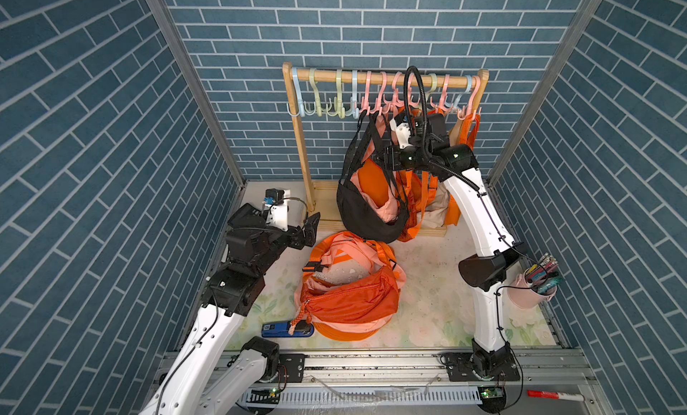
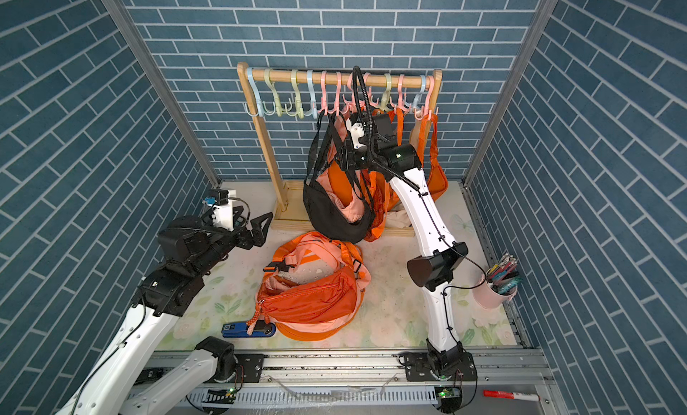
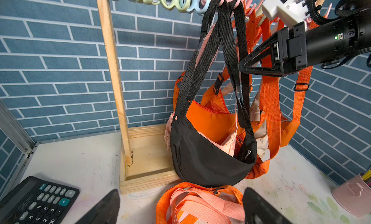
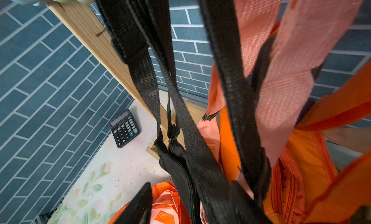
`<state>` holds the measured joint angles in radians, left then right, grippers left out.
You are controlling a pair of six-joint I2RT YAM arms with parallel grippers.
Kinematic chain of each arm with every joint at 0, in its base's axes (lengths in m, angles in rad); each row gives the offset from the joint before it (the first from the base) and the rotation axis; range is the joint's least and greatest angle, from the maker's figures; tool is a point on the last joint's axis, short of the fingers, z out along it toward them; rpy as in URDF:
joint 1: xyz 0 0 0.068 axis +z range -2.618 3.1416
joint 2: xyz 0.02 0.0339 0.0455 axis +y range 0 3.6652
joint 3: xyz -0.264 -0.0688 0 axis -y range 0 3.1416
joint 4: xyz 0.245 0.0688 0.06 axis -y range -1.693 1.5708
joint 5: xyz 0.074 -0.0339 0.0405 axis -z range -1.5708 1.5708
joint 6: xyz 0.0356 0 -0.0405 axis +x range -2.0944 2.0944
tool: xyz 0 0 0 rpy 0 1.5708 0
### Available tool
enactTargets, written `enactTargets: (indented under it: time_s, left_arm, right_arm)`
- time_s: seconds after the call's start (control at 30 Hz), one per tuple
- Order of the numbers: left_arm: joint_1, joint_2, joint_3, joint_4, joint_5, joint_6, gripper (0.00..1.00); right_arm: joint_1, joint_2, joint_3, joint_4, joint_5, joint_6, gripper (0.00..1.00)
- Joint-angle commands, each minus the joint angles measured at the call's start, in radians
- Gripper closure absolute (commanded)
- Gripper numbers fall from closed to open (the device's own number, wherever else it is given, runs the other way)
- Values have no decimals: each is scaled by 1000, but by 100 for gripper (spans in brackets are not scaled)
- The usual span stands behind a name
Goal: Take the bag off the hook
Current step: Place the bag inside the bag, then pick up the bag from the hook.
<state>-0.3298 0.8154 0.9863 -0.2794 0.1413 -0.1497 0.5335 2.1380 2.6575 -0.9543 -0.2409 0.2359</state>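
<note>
Straddling a strap [image 4: 197, 152] of the black sling bag [image 3: 200, 158] hanging on its pink hook [image 1: 368, 93], our right jaws stand apart, unclamped; our left jaws gape wide.

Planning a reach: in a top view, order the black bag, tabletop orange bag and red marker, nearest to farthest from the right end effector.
1. Black bag, hanging, straps at the right end effector.
2. Orange bag, mid-table.
3. Red marker, front edge.
</note>
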Motion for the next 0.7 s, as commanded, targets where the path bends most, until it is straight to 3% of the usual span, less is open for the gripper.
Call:
enactTargets:
  time_s: [0.0,0.27,0.4,0.57,0.67]
  left_arm:
    - [-3,4,-11,3,6,-2,4]
    - [-3,26,-12,2,8,-2,4]
    - [-3,37,-14,0,0,0,4]
    - [-2,54,-12,-1,-5,9,4]
    - [-2,57,-17,6,-5,15,4]
  right_arm:
    - [-7,30,7,28,-42,9,39]
    - [-7,87,1,71,-89,39,43]
    - [-7,88,-6,83,-93,42,53]
    - [-7,68,-24,94,-92,39,86]
    - [-8,62,-50,100,-92,37,100]
